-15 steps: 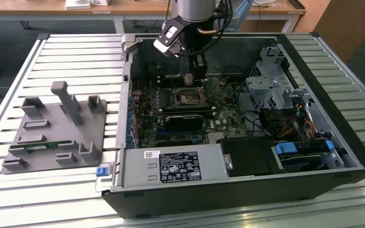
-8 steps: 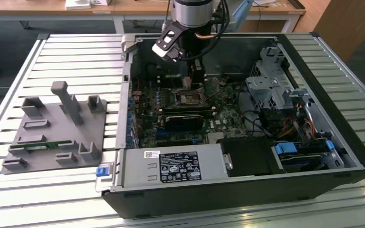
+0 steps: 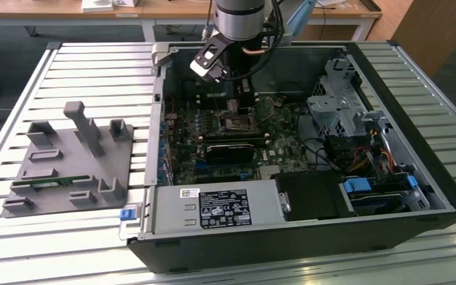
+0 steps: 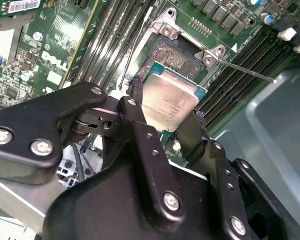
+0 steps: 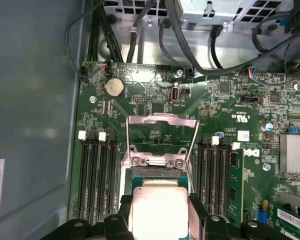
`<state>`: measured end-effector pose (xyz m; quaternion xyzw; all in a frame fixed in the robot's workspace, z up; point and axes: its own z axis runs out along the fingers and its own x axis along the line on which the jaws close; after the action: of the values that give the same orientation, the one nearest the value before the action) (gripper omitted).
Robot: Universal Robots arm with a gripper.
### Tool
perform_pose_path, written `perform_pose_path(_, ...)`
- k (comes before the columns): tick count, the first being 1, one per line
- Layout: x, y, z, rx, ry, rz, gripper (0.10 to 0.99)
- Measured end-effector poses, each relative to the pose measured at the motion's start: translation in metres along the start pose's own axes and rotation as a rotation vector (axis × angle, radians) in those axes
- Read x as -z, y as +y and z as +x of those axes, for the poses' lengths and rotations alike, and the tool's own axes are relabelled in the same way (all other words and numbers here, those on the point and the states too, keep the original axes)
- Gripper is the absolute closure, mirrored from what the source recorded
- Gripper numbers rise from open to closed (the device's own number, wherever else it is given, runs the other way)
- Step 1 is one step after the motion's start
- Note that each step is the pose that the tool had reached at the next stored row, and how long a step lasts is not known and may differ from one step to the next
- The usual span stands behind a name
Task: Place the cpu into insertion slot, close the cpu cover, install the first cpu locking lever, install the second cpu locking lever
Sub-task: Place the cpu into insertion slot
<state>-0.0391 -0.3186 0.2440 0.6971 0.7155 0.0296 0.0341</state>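
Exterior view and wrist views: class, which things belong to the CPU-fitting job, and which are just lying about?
Job in hand:
gripper, shut on the cpu
insertion slot
cpu cover, raised open

Lying about:
grey fixture block
power supply
coin battery

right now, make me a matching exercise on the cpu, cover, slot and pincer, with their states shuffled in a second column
1 cpu
2 cover
3 slot
4 pincer

a swung open
b shut on the cpu
c bare, nothing seated in it
d gripped, not yet seated

Pairs: 1-d, 2-a, 3-c, 4-b
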Motion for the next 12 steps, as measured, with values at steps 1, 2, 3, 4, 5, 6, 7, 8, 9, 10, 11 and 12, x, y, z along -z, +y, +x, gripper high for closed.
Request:
perform_pose_path(1,-0.0019,-0.0002,0.0001,0.0,-0.0011,0.0,0.561)
perform_pose_path(2,-0.0037,-0.0005,0.0001,-0.001,-0.0022,0.0,0.561)
perform_pose_path(3,-0.0054,-0.0008,0.0001,-0.003,-0.0031,0.0,0.561)
perform_pose_path(4,-0.007,-0.0011,0.0001,-0.007,-0.0043,0.0,0.561)
perform_pose_path(5,-0.0085,-0.0014,0.0002,-0.012,-0.0051,0.0,0.561)
perform_pose_path(6,-0.0098,-0.0016,0.0002,-0.014,-0.0053,0.0,0.561)
perform_pose_path(7,-0.0111,-0.0017,0.0002,-0.015,-0.0053,0.0,0.561)
perform_pose_path(8,-0.0124,-0.0019,0.0002,-0.015,-0.0054,0.0,0.561)
perform_pose_path(9,-0.0139,-0.0021,0.0002,-0.015,-0.0056,0.0,0.561)
perform_pose_path(10,-0.0154,-0.0023,0.0002,-0.015,-0.0058,0.0,0.561)
perform_pose_path(11,-0.0168,-0.0026,0.0003,-0.015,-0.0059,0.0,0.561)
perform_pose_path(12,-0.0179,-0.0028,0.0003,-0.016,-0.006,0.0,0.561)
